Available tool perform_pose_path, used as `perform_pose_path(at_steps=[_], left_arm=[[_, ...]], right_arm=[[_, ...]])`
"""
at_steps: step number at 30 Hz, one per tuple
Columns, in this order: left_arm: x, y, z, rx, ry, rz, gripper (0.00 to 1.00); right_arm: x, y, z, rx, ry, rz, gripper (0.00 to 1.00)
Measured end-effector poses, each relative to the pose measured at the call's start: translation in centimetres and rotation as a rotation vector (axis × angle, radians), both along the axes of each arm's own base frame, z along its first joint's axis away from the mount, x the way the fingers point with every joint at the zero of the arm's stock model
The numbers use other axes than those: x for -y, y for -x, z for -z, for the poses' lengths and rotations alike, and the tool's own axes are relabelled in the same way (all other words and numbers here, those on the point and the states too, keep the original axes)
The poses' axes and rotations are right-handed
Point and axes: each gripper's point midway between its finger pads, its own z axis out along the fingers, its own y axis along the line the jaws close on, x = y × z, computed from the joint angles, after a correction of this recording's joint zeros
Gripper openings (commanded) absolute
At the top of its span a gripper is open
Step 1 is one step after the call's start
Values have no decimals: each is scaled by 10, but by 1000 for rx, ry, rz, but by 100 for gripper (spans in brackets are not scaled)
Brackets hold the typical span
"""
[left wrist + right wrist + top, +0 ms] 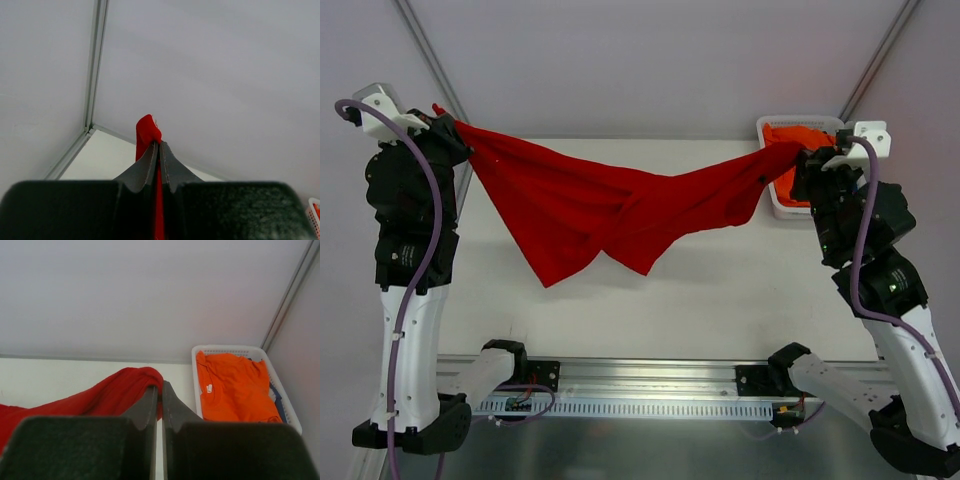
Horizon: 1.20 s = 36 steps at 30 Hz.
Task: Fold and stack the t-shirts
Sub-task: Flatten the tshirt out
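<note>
The red t-shirt hangs stretched in the air between both grippers, sagging in the middle above the table. My left gripper is shut on its left end; a red tuft pokes out past the left gripper. My right gripper is shut on the other end; the red cloth bunches at the right gripper. The orange t-shirt lies in the white basket, also in the top view. A dark blue one peeks from under the orange one.
The white basket stands at the table's far right corner, just behind my right gripper. The white table lies below the hanging shirt. Grey walls with metal corner posts close in the back.
</note>
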Motion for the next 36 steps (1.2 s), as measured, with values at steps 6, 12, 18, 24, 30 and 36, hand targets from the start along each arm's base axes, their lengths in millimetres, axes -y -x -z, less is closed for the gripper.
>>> perform_pose_path(at_steps=[6,12,18,24,30,36], left_arm=[[-2,4,2,-10,-4,-8,0],[-2,3,5,-24,-5,-8,0],[-1,2,9,-39,-6,-7,0],[-1,0,11,-46,-7,-7,0],[-1,-2,13,-51,-7,-7,0],[-1,-3,14,-55,-8,-7,0]], right_arm=[[7,8,-5,23,-15,11,0],[5,5,2,8,-7,10,0],[5,5,2,8,-6,10,0],[4,4,3,4,-3,8,0],[0,-2,7,-12,6,6,0],[-4,-7,11,-25,15,-2,0]])
